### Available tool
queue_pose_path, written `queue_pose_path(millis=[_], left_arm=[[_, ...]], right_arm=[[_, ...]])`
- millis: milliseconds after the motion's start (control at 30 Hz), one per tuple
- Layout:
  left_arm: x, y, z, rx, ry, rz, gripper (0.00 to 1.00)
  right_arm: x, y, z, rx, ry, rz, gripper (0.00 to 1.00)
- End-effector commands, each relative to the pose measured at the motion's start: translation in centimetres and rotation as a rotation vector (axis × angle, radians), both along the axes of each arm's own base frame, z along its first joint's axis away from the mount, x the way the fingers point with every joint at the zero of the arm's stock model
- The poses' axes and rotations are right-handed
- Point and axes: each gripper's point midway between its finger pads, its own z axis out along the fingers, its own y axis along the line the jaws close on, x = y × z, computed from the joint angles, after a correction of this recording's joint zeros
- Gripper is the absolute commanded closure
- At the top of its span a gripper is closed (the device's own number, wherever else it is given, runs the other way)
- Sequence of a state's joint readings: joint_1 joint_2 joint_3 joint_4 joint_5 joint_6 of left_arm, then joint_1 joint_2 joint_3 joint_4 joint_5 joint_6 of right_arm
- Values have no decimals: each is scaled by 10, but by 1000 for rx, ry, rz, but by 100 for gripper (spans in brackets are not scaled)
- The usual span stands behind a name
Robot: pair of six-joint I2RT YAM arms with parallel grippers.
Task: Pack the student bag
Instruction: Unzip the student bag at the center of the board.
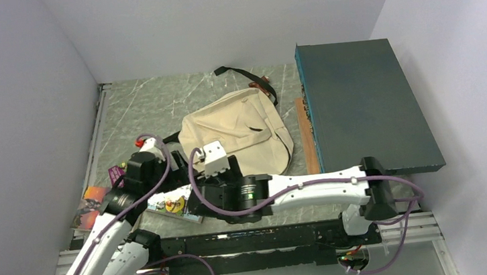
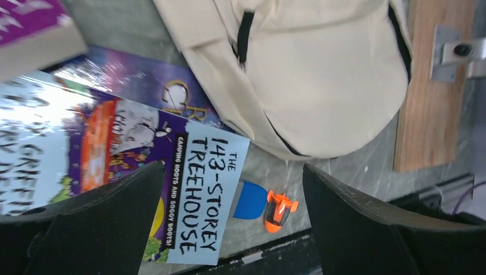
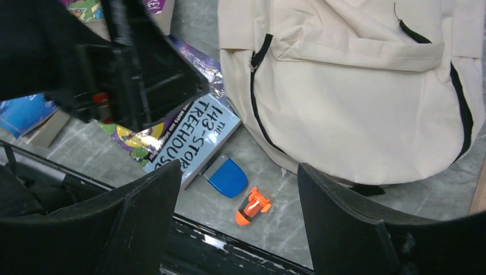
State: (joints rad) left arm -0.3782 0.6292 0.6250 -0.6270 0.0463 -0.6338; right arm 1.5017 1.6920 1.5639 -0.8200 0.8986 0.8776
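The student bag [image 1: 237, 135], a cream canvas backpack with black zips, lies flat mid-table; its lower edge fills the upper part of the left wrist view [image 2: 309, 74] and of the right wrist view [image 3: 355, 91]. My left gripper [image 2: 235, 229] hangs open and empty over the corner of a "143-Storey Treehouse" book [image 2: 195, 195]. My right gripper [image 3: 238, 229] is also open and empty, above a small orange sharpener-like item [image 3: 252, 207] and a flat blue piece [image 3: 227, 177]. Both lie on the table just below the bag.
Several books lie overlapped at the left [image 1: 92, 206], partly under the left arm [image 3: 114, 57]. A big dark teal box [image 1: 366, 105] stands on the right, with a wooden board [image 2: 427, 103] along its left side. A black rail [image 3: 229, 246] runs along the near edge.
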Motion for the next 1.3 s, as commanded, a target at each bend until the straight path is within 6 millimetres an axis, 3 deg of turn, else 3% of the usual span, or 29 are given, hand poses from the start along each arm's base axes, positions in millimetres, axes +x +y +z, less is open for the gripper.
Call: queue_pose_path(millis=[0,167,433,567,600,733,767,967,1267], left_arm=[[8,-44,-11,-160,80,-128,6],[24,-60,-41,-132,175,-162,17],[46,-88,-78,10,281,-189,19],[56,-87,-85,59,306,-186,33],[58,-88,-83,66,302,-194,40],[73,-88,-61,91,246,-232,95],[74,-85,-56,97,236,-236,100],[88,-64,-4,-35,111,-293,100],[68,-75,64,-70,-82,-530,100]], right_arm=[[-7,-1,21,67,-32,98,23],[-10,-16,40,100,-76,144,23],[-9,-32,55,90,-120,175,23],[-10,-35,51,71,-122,196,21],[-10,-36,50,69,-121,198,21],[-12,-36,46,68,-119,218,19],[-12,-35,46,71,-119,221,19],[-11,-24,48,56,-142,259,17],[5,-20,57,-113,-220,353,2]])
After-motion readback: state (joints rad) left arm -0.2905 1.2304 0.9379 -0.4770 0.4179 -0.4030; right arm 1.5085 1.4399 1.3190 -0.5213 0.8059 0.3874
